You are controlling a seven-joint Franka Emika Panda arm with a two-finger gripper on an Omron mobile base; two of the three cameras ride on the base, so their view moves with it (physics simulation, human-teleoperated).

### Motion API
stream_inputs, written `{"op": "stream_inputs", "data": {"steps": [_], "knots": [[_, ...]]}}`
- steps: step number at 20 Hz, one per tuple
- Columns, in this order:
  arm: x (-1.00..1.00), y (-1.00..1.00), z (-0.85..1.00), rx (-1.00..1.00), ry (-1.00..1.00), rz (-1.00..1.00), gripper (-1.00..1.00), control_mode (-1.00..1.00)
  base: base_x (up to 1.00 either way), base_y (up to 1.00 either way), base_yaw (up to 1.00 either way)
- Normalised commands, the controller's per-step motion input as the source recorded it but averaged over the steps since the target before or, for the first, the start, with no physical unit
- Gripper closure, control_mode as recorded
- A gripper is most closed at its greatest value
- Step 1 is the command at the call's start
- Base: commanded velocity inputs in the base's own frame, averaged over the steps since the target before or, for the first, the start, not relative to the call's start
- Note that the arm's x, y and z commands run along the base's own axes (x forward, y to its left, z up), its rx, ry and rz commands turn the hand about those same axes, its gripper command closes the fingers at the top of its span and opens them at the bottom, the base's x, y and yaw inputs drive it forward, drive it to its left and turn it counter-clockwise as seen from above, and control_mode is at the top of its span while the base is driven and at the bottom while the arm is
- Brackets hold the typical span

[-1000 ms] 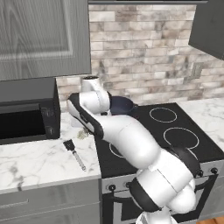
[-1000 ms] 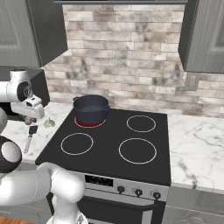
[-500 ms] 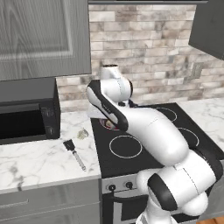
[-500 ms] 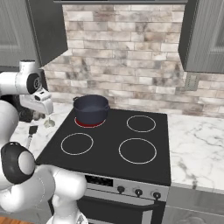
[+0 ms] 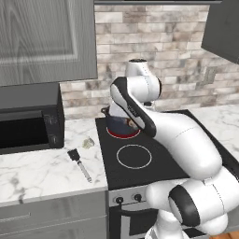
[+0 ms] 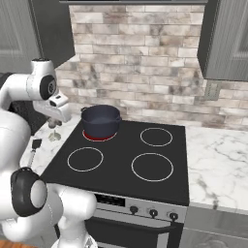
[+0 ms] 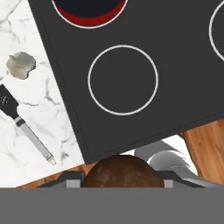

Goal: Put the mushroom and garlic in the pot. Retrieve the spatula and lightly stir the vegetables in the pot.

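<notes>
My gripper (image 7: 120, 179) is shut on the mushroom (image 7: 120, 168), whose brown cap shows between the jaws at the bottom of the hand view. It hangs high over the stove's front-left burner (image 7: 122, 80); in the right base view the gripper (image 6: 53, 120) sits left of the pot. The dark navy pot (image 6: 100, 121) (image 5: 117, 125) (image 7: 87, 4) stands on the glowing back-left burner, partly hidden by my arm in the left base view. The pale garlic (image 5: 87, 143) (image 6: 54, 136) (image 7: 20, 64) lies on the marble counter left of the stove. Near it lies the spatula (image 5: 78, 162) (image 6: 34, 147) (image 7: 22, 124), black head toward the wall.
A black microwave (image 5: 28, 123) stands on the counter at the far left. Grey cabinets (image 5: 46, 39) hang above it. The stove (image 6: 126, 160) has three more burners with nothing on them. Marble counter (image 6: 218, 160) continues to the right.
The arm has swung from over the counter by the garlic toward the stove and risen, carrying the mushroom. Garlic, spatula and pot have stayed put.
</notes>
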Motion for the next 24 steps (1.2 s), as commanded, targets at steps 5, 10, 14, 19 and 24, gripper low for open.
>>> {"op": "stream_inputs", "data": {"steps": [5,10,14,19,24], "knots": [[0.11,-0.50,0.06,0.00,-0.31,0.00,1.00,-1.00,0.00,0.00,0.00],[0.50,-0.34,0.10,0.06,-0.10,0.06,1.00,-1.00,0.00,0.00,0.00],[0.69,-0.20,0.05,0.11,-0.01,0.15,1.00,-1.00,0.00,0.00,0.00],[0.71,-0.07,0.00,0.10,-0.06,0.23,1.00,-1.00,0.00,0.00,0.00],[0.71,0.00,0.00,0.10,0.00,0.16,1.00,-1.00,0.00,0.00,0.00]]}}
